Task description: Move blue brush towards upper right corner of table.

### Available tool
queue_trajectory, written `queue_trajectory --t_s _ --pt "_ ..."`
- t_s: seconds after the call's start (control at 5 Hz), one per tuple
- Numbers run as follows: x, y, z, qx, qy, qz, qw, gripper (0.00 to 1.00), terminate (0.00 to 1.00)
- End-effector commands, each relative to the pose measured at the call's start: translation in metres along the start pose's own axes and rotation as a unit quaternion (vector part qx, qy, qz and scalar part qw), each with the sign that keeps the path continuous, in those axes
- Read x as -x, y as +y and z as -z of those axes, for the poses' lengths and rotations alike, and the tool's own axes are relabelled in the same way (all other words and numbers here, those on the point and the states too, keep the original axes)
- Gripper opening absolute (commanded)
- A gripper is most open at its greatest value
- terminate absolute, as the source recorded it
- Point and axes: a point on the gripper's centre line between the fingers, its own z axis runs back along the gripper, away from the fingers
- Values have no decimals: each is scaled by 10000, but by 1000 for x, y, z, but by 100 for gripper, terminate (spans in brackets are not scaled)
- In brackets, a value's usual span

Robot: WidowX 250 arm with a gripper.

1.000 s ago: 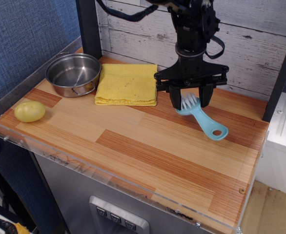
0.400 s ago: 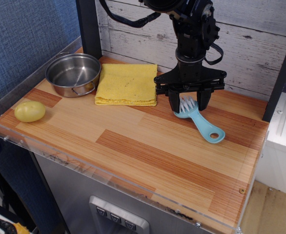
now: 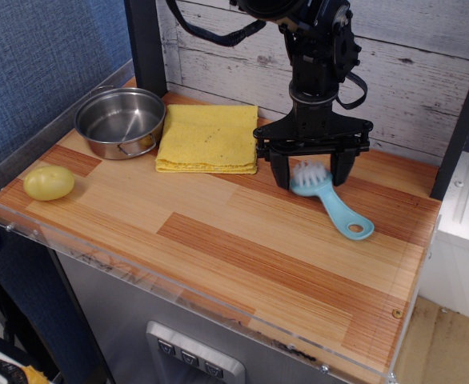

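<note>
The blue brush [image 3: 335, 210] lies on the table [image 3: 242, 264] toward its back right. Its white-bristled head sits between my gripper's fingers and its handle points to the front right, ending in a hole. My gripper [image 3: 310, 176] hangs straight down over the brush head. Its two black fingers [image 3: 280, 170] stand apart on either side of the head, with a small gap showing on each side. The gripper is open and the brush rests on the wood.
A yellow cloth [image 3: 209, 138] lies at the back middle, just left of the gripper. A steel pot [image 3: 121, 121] stands at the back left. A yellow potato [image 3: 49, 182] sits at the front left. A white plank wall and black posts stand behind.
The fingers have spread wider apart around the brush head, letting go of it. The brush has settled on the table, shifted slightly right.
</note>
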Motion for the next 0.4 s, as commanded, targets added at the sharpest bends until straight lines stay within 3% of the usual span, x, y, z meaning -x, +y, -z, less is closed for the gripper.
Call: queue_trajectory --t_s 0.0,0.2 --pt "-10 7 -21 48 -267 -42 9996 100 0" --pt "-12 6 -25 30 -320 -20 9995 100 0"
